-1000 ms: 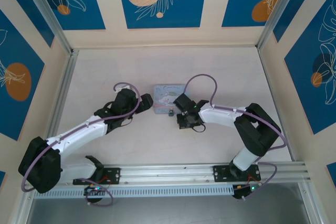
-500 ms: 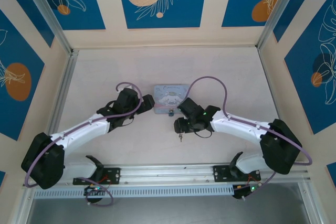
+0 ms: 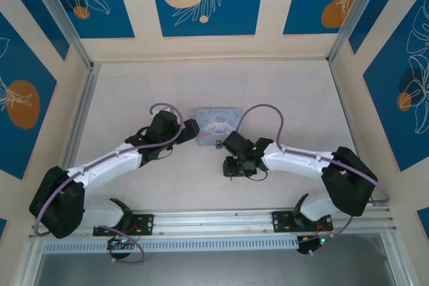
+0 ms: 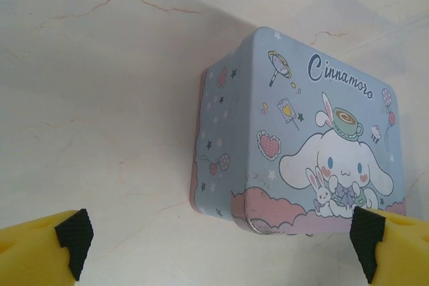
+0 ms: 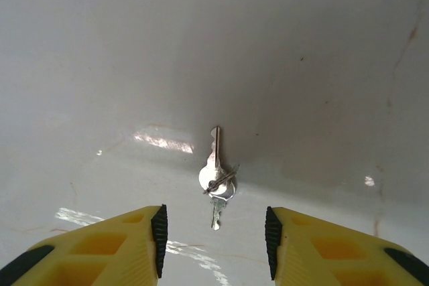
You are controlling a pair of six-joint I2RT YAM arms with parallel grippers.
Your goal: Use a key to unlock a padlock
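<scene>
Two small silvery keys on one ring, the key (image 5: 216,179), lie flat on the table. My right gripper (image 5: 214,239) is open, its yellow fingers (image 5: 144,242) on either side of the key and just short of it, touching nothing. From above, that gripper (image 3: 230,168) points down a little nearer than the pale blue tin (image 3: 216,124). The padlock (image 3: 219,143) is a tiny dark thing at the tin's near edge. My left gripper (image 3: 190,132) is open by the tin's left end. In the left wrist view the gripper (image 4: 218,246) faces the cartoon tin (image 4: 301,132) with nothing between its fingers.
Both arms reach in toward the middle of the pale marbled table (image 3: 134,98). Metal frame posts (image 3: 77,108) and patterned walls close off the left, right and far sides. A rail (image 3: 221,219) with the arm bases runs along the near edge.
My right gripper went from shut to open and let go of the key, which now lies on the table. The gripper moved toward the near edge and stands over it. The left arm barely shifted.
</scene>
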